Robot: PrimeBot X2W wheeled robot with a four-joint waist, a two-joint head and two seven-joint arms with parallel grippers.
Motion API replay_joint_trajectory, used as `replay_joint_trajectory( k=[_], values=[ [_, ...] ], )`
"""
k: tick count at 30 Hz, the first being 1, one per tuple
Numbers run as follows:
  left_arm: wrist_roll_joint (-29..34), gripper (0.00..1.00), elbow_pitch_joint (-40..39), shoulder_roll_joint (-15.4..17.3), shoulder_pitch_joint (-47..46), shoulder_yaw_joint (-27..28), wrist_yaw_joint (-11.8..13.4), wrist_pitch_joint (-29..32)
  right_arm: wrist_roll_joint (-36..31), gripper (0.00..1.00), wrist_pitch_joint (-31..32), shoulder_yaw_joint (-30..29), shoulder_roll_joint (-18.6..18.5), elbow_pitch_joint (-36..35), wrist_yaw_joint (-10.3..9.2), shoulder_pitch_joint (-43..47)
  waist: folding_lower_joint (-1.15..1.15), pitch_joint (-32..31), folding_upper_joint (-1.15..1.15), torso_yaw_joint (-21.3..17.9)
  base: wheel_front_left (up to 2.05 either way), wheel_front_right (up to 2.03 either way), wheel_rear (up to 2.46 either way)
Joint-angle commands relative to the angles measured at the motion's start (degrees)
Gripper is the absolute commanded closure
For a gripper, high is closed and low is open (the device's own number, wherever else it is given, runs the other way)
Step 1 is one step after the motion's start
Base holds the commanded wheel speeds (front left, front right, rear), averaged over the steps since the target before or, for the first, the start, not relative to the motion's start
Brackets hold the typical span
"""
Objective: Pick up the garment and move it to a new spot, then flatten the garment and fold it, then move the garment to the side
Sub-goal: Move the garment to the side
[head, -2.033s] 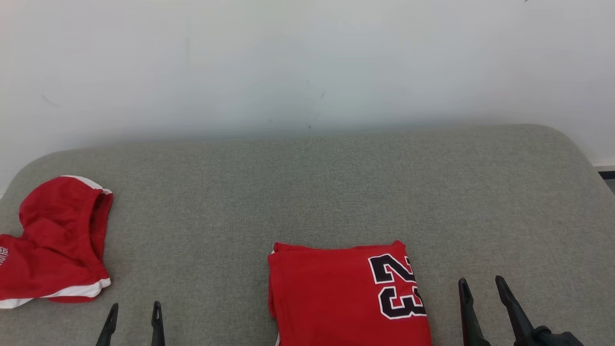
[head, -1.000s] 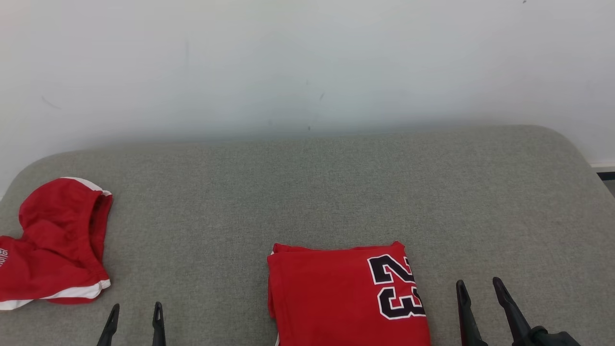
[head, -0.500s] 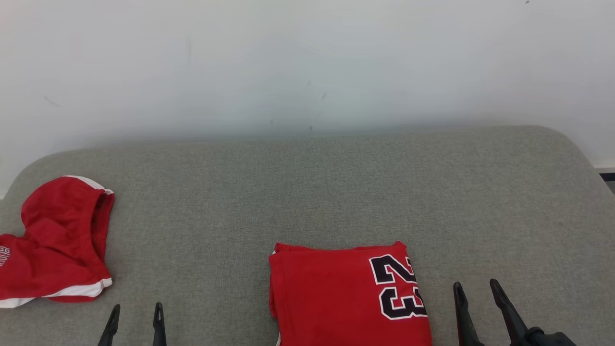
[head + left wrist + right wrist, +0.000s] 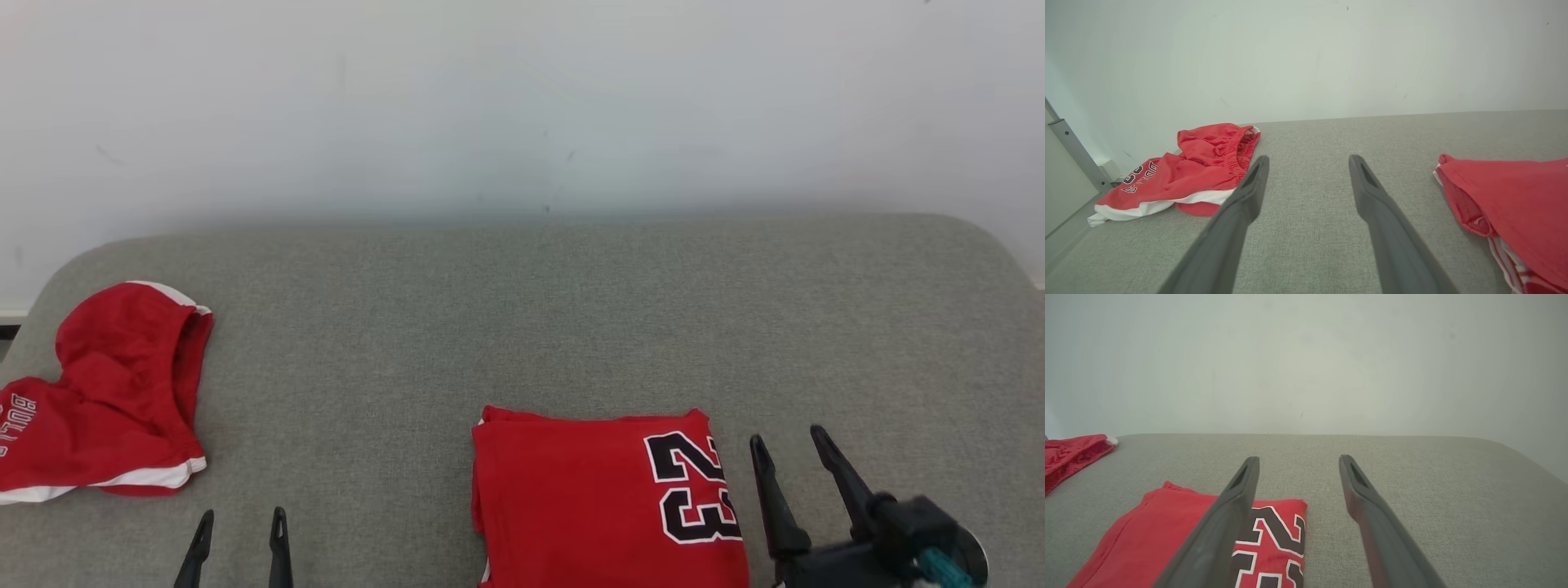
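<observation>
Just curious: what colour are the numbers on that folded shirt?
The numbers are black, outlined white; head view shows them best.

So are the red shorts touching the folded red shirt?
Apart. The head view shows the shorts at the left and the shirt in the middle, with bare grey cushion between them.

A grey fabric-covered tabletop [image 4: 522, 310] with rounded far corners runs up against a plain white wall [image 4: 522, 98] marked with a few small dark specks. On the tabletop's far left edge lies a pair of crumpled red shorts [image 4: 114, 392] with a white hem band, an elastic waistband and dark lettering, the waist opening turned toward the folded shirt. In the left wrist view a slanted grey metal post [image 4: 1075, 153] stands beyond the shorts [image 4: 1184, 171], beside the wall.
</observation>
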Motion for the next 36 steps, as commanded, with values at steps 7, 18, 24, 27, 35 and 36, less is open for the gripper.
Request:
replay_joint_trajectory(
  k=[7,18,24,27,35,36],
  values=[
    [-0.09,0.0,0.46,-0.41,-2.31,-0.93,-0.28,-0.18,1.89,0.0,2.99,1.6,-1.64,7.38,-0.15,-6.65,-0.01,2.36,0.0,1.78,0.0,0.0,0.0],
    [-0.32,0.0,1.12,-0.52,-5.22,-1.57,-0.68,-0.18,5.35,0.0,2.31,5.05,-2.43,22.44,-0.15,-12.19,-0.01,5.88,0.0,3.08,0.0,0.0,0.0],
    [-0.62,0.0,1.8,-0.43,-6.16,-1.52,-0.98,-0.18,7.41,0.0,2.59,8.59,-2.58,28.53,-0.15,-14.03,-0.01,6.35,0.0,2.71,0.0,0.0,0.0],
    [-0.58,0.0,2.08,-0.65,-6.53,-1.8,-1.23,-0.18,9.22,0.0,3.79,10.61,-2.56,31.8,-0.15,-15.17,-0.01,6.54,0.0,2.65,0.0,0.0,0.0],
    [-0.84,0.0,2.37,-1.05,-7.44,-1.96,-1.69,-0.18,16.4,1.0,3.1,16.33,-4.17,34.08,-0.15,-20.47,-0.01,7.25,0.0,3.01,0.0,0.0,0.0],
    [-0.87,0.0,2.38,-1.1,-7.49,-2.0,-1.81,-0.18,17.12,1.0,2.84,16.97,-4.61,34.09,-0.15,-21.34,-0.01,7.45,0.0,3.04,0.0,0.0,0.0]
  ],
)
